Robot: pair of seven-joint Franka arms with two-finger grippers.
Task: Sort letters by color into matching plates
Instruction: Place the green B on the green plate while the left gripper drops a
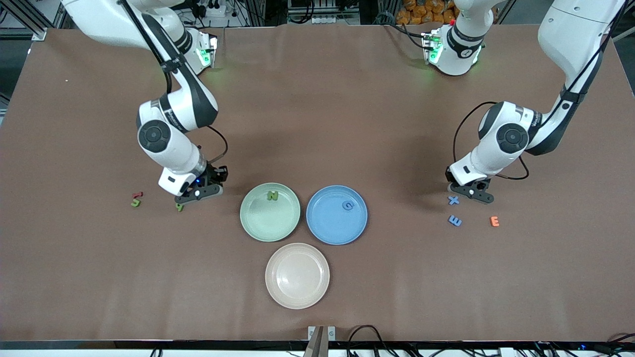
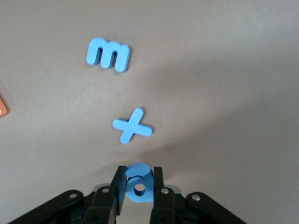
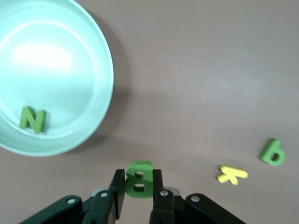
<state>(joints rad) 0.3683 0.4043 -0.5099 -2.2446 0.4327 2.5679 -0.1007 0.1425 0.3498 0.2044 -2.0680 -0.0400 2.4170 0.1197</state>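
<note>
Left end effector [image 2: 138, 186] grips blue letter [image 2: 138, 183] (right — green [image 3: 138, 178]).

- Bright, even light from overhead.
- Soft shadows fall on the table [image 1: 317, 124] under both arms.
- Glare whitens the mint green plate [image 3: 100, 60].
- Everything looks sharp.

3 plates [image 1: 247, 225] [image 1: 317, 230] [image 1: 278, 292]; 4 blue letters [image 1: 348, 205] [image 1: 453, 200] [image 1: 455, 220] [image 2: 138, 184]; 4 green letters [image 1: 273, 195] [image 3: 138, 179] [image 3: 272, 152]; 3 other letters [image 1: 494, 221] [image 1: 138, 194] [image 3: 232, 175].

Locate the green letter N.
The green letter N lies in the mint green plate, by the rim farthest from the front camera, beside the blue plate.
</note>
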